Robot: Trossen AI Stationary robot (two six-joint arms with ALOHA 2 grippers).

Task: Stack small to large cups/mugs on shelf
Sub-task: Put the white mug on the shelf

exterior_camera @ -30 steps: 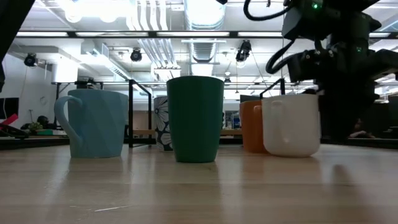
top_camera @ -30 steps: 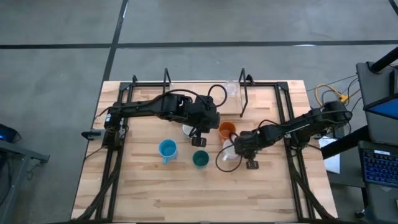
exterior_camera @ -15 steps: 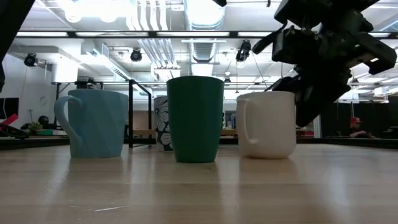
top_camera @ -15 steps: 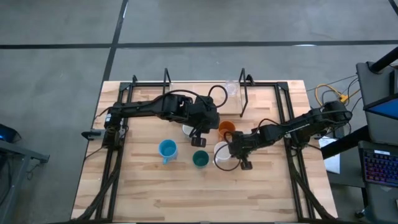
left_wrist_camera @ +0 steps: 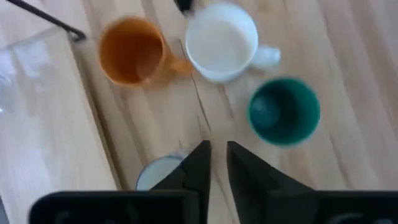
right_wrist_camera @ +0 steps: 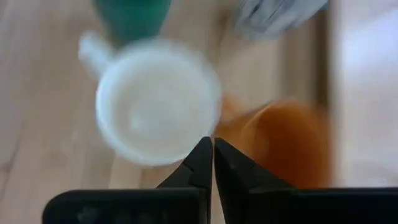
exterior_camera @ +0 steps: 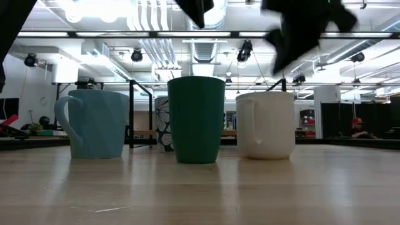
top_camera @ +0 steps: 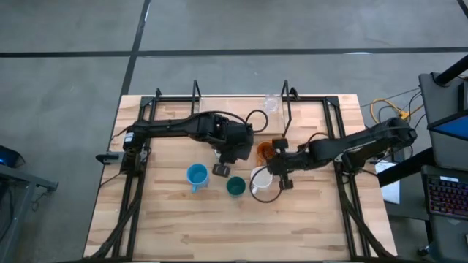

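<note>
The white mug (top_camera: 259, 182) stands on the tabletop with the dark teal cup (top_camera: 235, 187) and the light blue mug (top_camera: 196, 175) to its left. The orange cup (top_camera: 263, 151) stands just behind it. A whitish flower-patterned cup (exterior_camera: 162, 124) stands behind the teal cup, under my left gripper (top_camera: 221, 169), which is shut and raised. My right gripper (top_camera: 282, 177) is shut and hangs high above the gap between the white mug (right_wrist_camera: 155, 99) and the orange cup (right_wrist_camera: 280, 143). The clear glass (top_camera: 272, 104) stands on the shelf (top_camera: 234, 109).
The shelf's black upright loops (top_camera: 285, 109) stand at the far side of the table. Black frame rails (top_camera: 333, 139) run along both sides. Bare wood lies toward the table's near edge (top_camera: 241, 226).
The white mug has slid toward the table's left and now stands close to the teal cup, in front of the orange cup. My right gripper has risen clear of it and gone a little toward the far edge. My left gripper has moved toward the near-left.
</note>
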